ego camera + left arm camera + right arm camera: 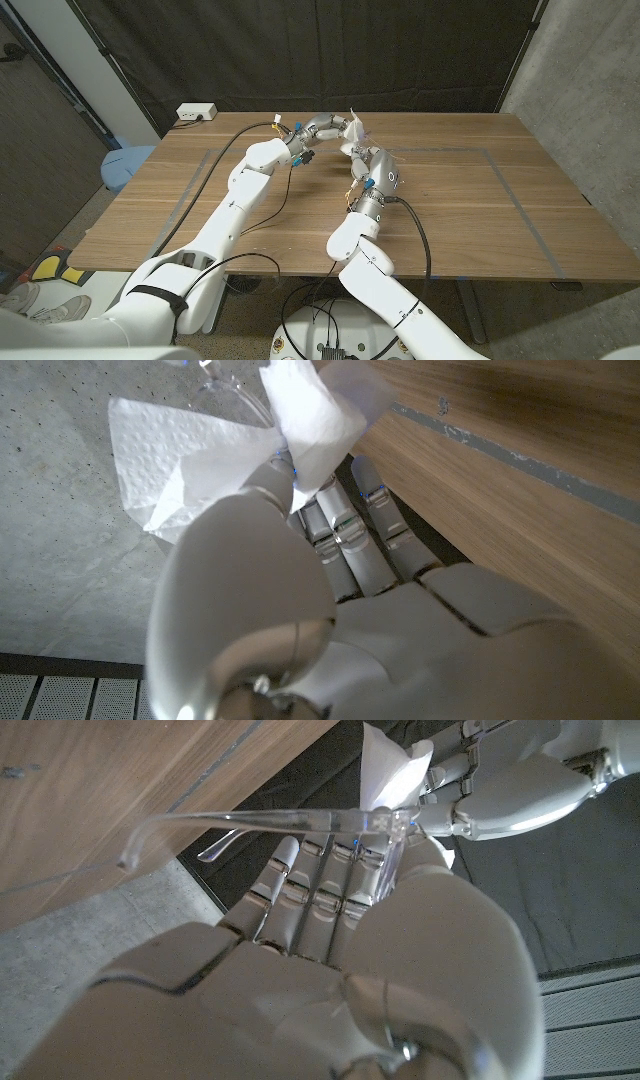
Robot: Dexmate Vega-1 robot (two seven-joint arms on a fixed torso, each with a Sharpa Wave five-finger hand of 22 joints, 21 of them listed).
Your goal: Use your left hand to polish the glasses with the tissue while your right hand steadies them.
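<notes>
Above the far middle of the table my two hands meet. My left hand (322, 128) pinches a crumpled white tissue (356, 127) and presses it against the front of the glasses. In the left wrist view the tissue (240, 435) bunches over the fingers of the left hand (330, 550), with a bit of clear frame (222, 388) beyond it. My right hand (375, 172) holds the clear plastic glasses (260, 817) by the frame. In the right wrist view one temple arm sticks out across the right hand (350, 910), and the tissue (392, 770) and left hand (520, 770) meet it.
A white power strip (196, 112) lies at the table's back left corner. Grey tape lines (505, 185) mark a rectangle on the wooden table (470, 220). A blue object (125, 165) sits beside the table's left edge. A black curtain hangs behind.
</notes>
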